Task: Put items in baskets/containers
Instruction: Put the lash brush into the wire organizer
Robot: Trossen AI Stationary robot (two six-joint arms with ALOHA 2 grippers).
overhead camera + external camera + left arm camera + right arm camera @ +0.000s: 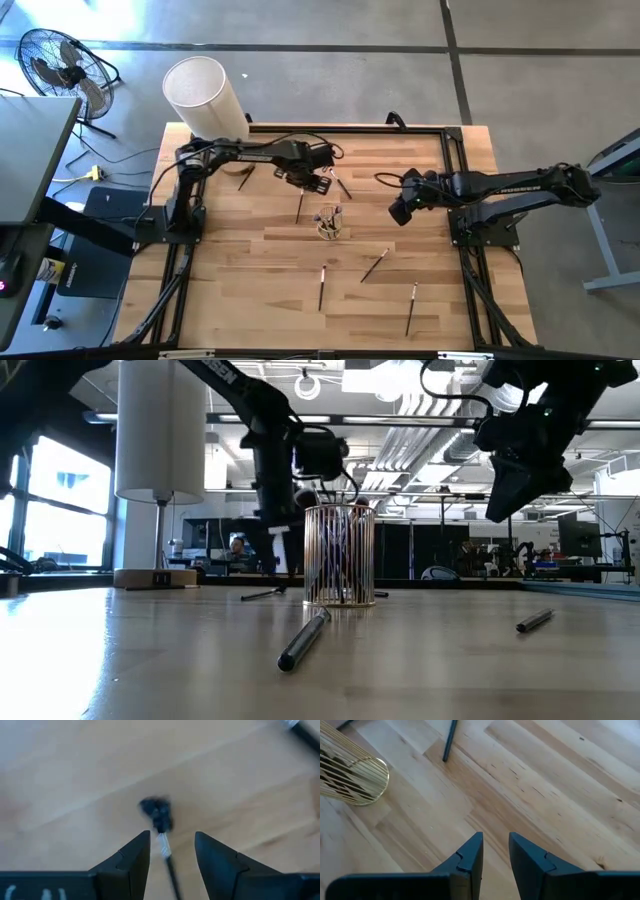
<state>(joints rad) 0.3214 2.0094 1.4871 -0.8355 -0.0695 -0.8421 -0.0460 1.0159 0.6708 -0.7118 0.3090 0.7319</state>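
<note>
The cup [330,223], a small ribbed yellowish holder, stands upright mid-table with several brushes standing in it; it also shows in the low view [340,555]. More thin dark brushes lie flat on the wood: one [300,207] near the cup, one [322,287], one [375,265] and one [411,307]. My left gripper [172,845] is open just beyond the cup, over a brush with a dark bristle tip [157,812]. Its fingers stand on either side of the handle without touching it. My right gripper [496,847] hangs open, with a narrow gap, and empty, in the air to the right of the cup.
A tall white cylinder [205,95] stands at the table's far left corner. A black frame rail [350,130] runs along the far edge. Another brush [243,178] lies by the left arm, and one [343,185] beside the left gripper. Bare wood [230,300] fills the near left part.
</note>
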